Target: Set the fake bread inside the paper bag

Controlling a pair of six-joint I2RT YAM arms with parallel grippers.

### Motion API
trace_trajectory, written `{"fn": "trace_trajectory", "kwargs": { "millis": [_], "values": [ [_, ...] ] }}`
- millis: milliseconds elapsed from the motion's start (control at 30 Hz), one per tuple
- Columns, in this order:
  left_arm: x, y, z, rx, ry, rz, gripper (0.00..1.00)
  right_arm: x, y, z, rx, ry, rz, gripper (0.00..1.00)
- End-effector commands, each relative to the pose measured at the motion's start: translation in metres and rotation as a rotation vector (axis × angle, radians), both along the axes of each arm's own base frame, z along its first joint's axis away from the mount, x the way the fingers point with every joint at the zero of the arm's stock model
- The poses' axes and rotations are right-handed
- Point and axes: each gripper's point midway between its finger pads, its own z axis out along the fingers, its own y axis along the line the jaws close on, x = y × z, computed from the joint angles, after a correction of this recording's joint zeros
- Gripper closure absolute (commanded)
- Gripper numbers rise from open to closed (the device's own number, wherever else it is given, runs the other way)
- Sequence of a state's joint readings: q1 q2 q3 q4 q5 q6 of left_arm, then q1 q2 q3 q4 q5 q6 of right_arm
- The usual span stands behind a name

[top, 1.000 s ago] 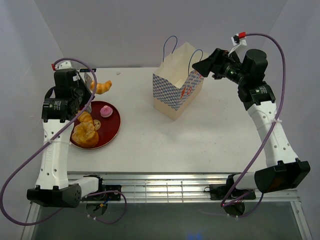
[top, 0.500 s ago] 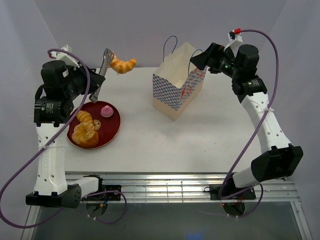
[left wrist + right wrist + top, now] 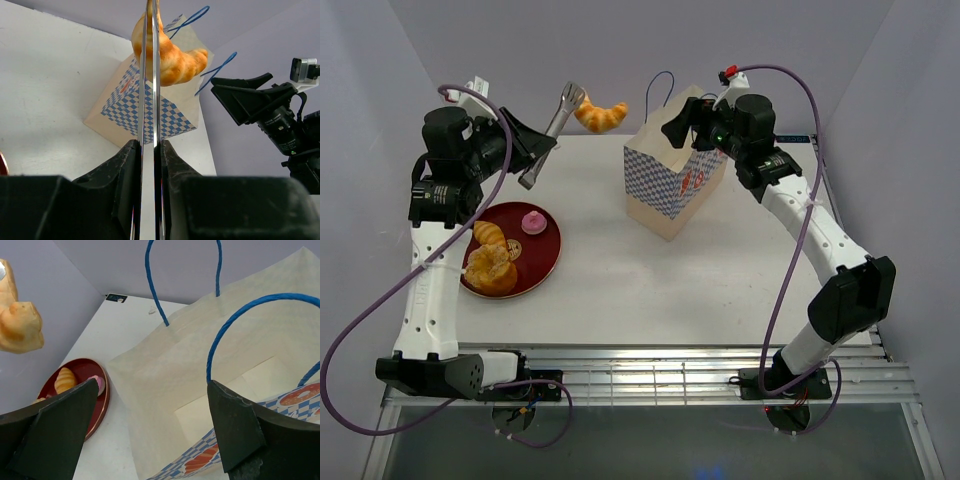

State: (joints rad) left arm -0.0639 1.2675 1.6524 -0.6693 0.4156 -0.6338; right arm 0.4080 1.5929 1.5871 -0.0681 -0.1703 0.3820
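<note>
My left gripper [image 3: 534,152] [image 3: 148,146] is shut on the handle of the silver tongs [image 3: 556,128] [image 3: 148,95]. At the tongs' tip a golden croissant [image 3: 601,116] [image 3: 176,59] of the fake bread hangs in the air, left of the paper bag [image 3: 672,185] [image 3: 129,106]. My right gripper [image 3: 684,127] [image 3: 152,390] stands open over the bag's open mouth [image 3: 165,385], holding nothing. That croissant [image 3: 17,322] also shows at the left edge of the right wrist view. More fake bread lies on the red plate [image 3: 548,262]: a croissant [image 3: 490,234], a bun [image 3: 490,268] and a pink cake [image 3: 531,221].
The bag's two blue cord handles [image 3: 235,322] stand up near my right fingers. The red plate [image 3: 102,407] lies left of the bag. Grey walls close the table at back and sides. My right arm [image 3: 810,225] reaches over the table's right part.
My left arm has lifted the tongs and croissant off the table and carried them right, toward the bag. My right gripper has swung left over the bag's mouth.
</note>
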Motion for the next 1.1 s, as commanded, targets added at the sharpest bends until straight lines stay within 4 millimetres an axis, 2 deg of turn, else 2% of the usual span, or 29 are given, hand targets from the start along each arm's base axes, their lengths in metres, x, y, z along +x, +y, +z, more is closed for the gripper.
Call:
{"fn": "trace_trajectory", "kwargs": {
  "millis": [0,167,200,333,500,567,600,700,733,967,1000,1067],
  "values": [
    [-0.005,-0.016,0.032,-0.012,-0.101,-0.057,0.75,0.02,-0.004,0.032,-0.072,-0.15,-0.109,0.07],
    [-0.003,-0.026,0.03,-0.004,-0.103,-0.06,0.75,0.023,-0.002,0.028,-0.09,-0.166,-0.108,0.08],
    [-0.004,-0.038,0.028,-0.004,-0.1,-0.084,0.75,0.026,-0.002,0.027,-0.096,-0.168,-0.112,0.09],
    [-0.005,-0.063,0.025,0.009,-0.1,-0.108,0.75,0.034,-0.008,0.029,-0.125,-0.186,-0.158,0.09],
    [-0.002,-0.073,0.027,0.011,-0.109,-0.095,0.76,0.031,-0.016,0.032,-0.138,-0.219,-0.186,0.12],
    [0.001,-0.076,0.025,0.011,-0.102,-0.097,0.76,0.03,-0.015,0.03,-0.142,-0.211,-0.179,0.24],
    [0.002,-0.079,0.025,0.012,-0.1,-0.092,0.76,0.027,-0.014,0.031,-0.141,-0.211,-0.166,0.38],
    [0.006,-0.083,0.019,0.019,-0.088,-0.082,0.77,0.019,-0.014,0.028,-0.123,-0.196,-0.15,0.55],
    [0.006,-0.086,0.019,0.022,-0.089,-0.077,0.77,0.012,-0.014,0.034,-0.096,-0.199,-0.145,0.57],
    [0.006,-0.105,0.014,0.049,-0.089,-0.061,0.78,-0.013,-0.009,0.038,-0.032,-0.162,-0.066,0.77],
    [0.002,-0.111,0.014,0.05,-0.09,-0.07,0.78,-0.022,-0.007,0.045,-0.015,-0.169,-0.041,0.81],
    [0.001,-0.114,0.016,0.053,-0.095,-0.066,0.78,-0.029,-0.007,0.037,-0.009,-0.13,-0.022,0.85]
  ]
}}
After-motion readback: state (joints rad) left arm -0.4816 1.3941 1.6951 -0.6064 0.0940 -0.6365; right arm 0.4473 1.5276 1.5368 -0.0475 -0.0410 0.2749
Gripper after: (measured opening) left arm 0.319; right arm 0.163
